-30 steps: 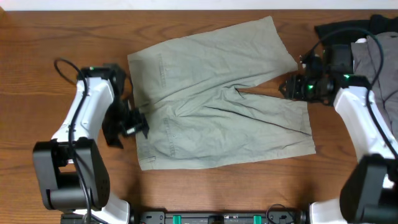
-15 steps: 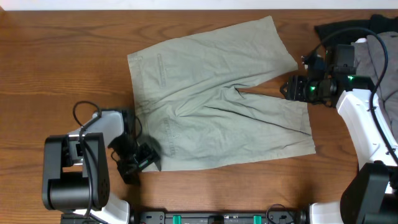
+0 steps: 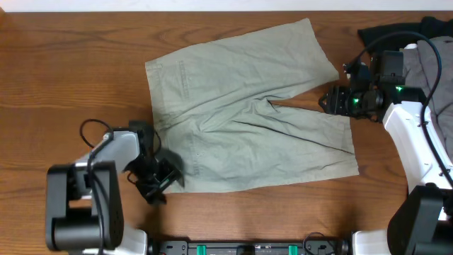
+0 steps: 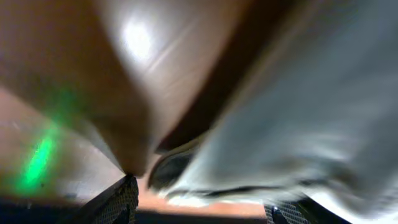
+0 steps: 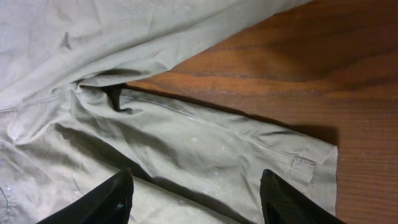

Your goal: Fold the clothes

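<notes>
The pale khaki-green shorts (image 3: 248, 117) lie flat on the wooden table, waistband to the left, two legs spread to the right. My left gripper (image 3: 166, 180) is open and low at the shorts' near-left waistband corner. The left wrist view is blurred, with the pale cloth edge (image 4: 298, 124) just ahead of the open fingers (image 4: 199, 211). My right gripper (image 3: 327, 99) is open and hovers over the gap between the two legs. The right wrist view shows the near leg and its hem (image 5: 205, 149) between the open fingers (image 5: 196, 199), with nothing held.
A black garment (image 3: 386, 32) and a darker grey garment (image 3: 432, 74) are piled at the table's right edge, behind my right arm. Bare wood (image 3: 64, 71) shows to the left of the shorts and along the front.
My left arm swung from beside the waistband down to the shorts' near-left corner, then crept slightly closer to the cloth. The right arm barely moved. The shorts lie unchanged.
</notes>
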